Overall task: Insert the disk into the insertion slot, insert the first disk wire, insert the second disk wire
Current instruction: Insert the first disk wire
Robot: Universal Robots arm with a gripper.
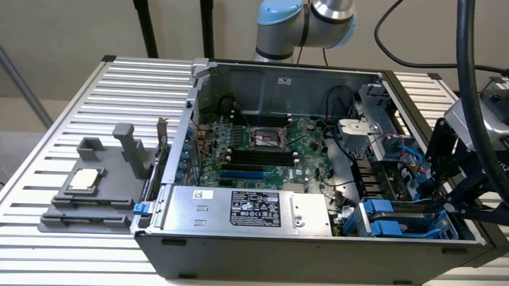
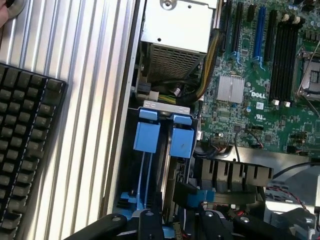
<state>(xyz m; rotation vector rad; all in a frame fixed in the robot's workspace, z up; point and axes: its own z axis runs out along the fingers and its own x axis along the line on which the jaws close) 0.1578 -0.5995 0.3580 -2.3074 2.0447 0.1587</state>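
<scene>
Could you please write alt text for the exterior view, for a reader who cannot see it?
The robot's black gripper hangs at the blue-fitted drive bay of an open computer case, at the exterior view's right. The case lies on a ribbed metal table, its motherboard and silver power supply exposed.

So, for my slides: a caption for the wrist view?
End effector near the blue-tabbed drive bays, motherboard and power supply alongside.

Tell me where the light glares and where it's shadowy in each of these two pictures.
Exterior view: even light, the ribbed table pale and shiny, the case dimmer inside. Wrist view: bright streaks on the ribbed table, the insertion slot dark between its blue fittings.
</scene>
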